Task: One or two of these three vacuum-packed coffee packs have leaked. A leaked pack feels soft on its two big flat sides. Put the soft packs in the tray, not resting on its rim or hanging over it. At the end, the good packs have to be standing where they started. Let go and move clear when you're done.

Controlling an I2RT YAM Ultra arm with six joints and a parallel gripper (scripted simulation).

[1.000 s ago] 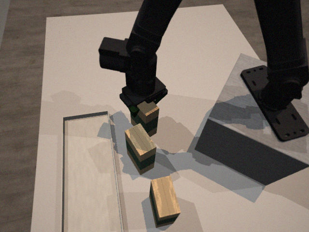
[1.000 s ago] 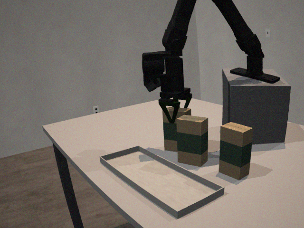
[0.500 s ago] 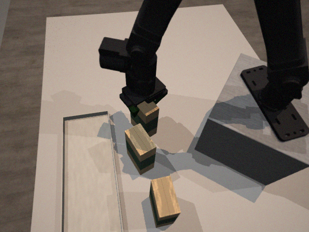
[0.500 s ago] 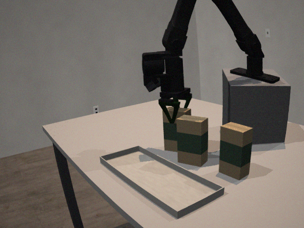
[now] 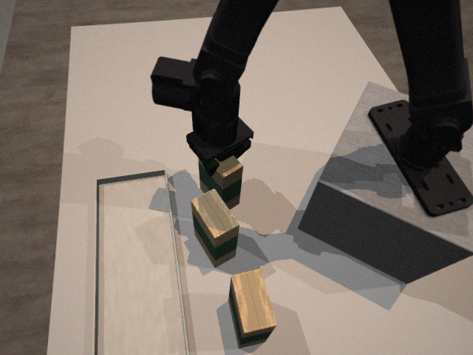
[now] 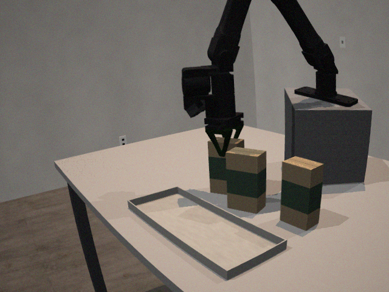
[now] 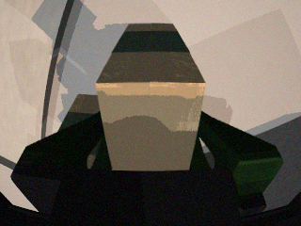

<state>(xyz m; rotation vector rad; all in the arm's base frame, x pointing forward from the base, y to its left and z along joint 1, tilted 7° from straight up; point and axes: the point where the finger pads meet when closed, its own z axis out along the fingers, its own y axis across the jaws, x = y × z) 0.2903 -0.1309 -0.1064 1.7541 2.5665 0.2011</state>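
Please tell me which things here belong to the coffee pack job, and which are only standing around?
Part of the job:
far pack, shut in the pincer
middle pack
near pack
tray

Not part of it:
grey pedestal
wall outlets
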